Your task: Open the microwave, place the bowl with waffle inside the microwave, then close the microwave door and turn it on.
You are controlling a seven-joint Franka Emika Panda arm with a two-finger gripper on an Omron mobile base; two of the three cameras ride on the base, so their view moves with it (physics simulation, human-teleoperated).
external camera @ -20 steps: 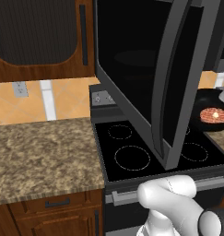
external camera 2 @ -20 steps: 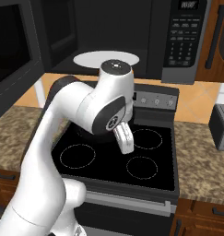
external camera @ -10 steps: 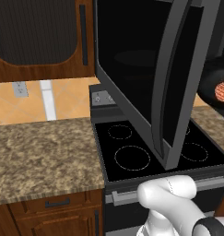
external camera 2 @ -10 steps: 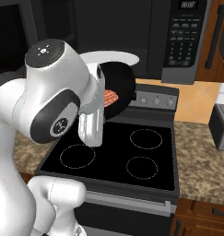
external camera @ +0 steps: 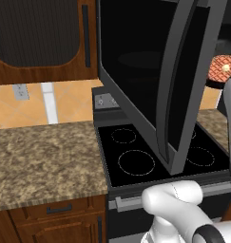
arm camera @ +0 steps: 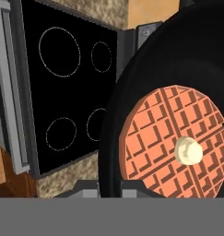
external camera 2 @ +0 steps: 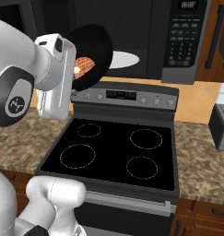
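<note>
The microwave (external camera 2: 178, 41) hangs above the stove with its cavity open. Its microwave door (external camera: 183, 95) is swung far out, the long bar handle along its free edge. My gripper (external camera 2: 71, 70) is shut on the rim of the black bowl (external camera 2: 95, 46), held in the air above the stove's back left and in front of the cavity. The bowl is tilted steeply, and the orange waffle (external camera 2: 84, 67) still lies in it. In the hand view the bowl (arm camera: 132, 92) and waffle (arm camera: 173, 143) loom close above my gripper (arm camera: 106, 191). From the left, the bowl (external camera: 221, 71) shows past the door's edge.
A white turntable plate (external camera 2: 120, 60) lies inside the cavity. Below is the black glass-top stove (external camera 2: 118, 152), with speckled stone counters (external camera: 41, 156) on both sides. A grey toaster (external camera 2: 220, 126) stands on the right counter. The open door juts out over the stove's left half.
The bowl has come up, tipped on its side and risen to the height of the cavity. My arm swung up and to the left with it.
</note>
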